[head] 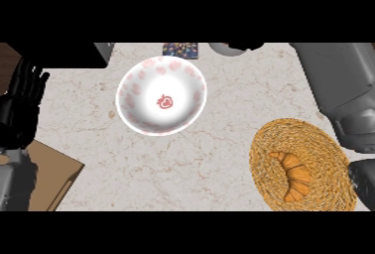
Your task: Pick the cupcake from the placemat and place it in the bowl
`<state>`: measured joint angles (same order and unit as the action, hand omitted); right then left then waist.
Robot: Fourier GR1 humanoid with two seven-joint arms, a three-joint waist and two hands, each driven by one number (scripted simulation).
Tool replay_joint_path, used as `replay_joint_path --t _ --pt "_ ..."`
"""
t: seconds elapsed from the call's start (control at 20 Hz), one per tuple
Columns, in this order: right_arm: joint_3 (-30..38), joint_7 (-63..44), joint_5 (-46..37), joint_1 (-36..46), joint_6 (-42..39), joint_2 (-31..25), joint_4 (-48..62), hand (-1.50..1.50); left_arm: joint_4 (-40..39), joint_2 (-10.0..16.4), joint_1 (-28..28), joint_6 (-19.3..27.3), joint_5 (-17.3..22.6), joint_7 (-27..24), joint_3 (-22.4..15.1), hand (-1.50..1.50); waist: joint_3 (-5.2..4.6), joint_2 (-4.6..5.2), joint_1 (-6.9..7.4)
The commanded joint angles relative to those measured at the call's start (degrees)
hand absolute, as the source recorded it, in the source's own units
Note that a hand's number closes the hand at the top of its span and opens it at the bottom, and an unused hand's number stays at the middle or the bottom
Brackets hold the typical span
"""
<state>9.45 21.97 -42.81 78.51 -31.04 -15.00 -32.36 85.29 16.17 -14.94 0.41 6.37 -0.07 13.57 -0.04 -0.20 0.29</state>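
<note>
Marble counter (183, 163) — bowl (144, 74), woven placemat (316, 139) apart

The bowl (161, 101) sits on the counter (183, 168), near the middle and toward the back. The placemat (316, 140) lies to its right and closer to the front, apart from the bowl. A croissant (294, 174) lies on the placemat.

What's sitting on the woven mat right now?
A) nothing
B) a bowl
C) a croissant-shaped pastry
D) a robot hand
C: a golden, croissant-shaped pastry lies on the woven mat, while the bowl stands apart on the counter, up and to the left of the mat.
</note>
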Motion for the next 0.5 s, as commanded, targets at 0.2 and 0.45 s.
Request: replay_joint_path --t 0.2,0.45 --pt "-3.56 -7.34 -1.08 -2.70 2.18 10.32 -2.37 1.50 2.85 0.03 0.66 -0.34 0.18 1.60 -0.48 0.00 0.03 0.16 0.22" --pt "-11.80 -9.23 -1.26 -7.61 12.72 14.80 0.08 1.50 0.09 -0.51 -2.37 1.13 -0.85 1.63 -0.79 0.00 0.01 0.40 1.01"
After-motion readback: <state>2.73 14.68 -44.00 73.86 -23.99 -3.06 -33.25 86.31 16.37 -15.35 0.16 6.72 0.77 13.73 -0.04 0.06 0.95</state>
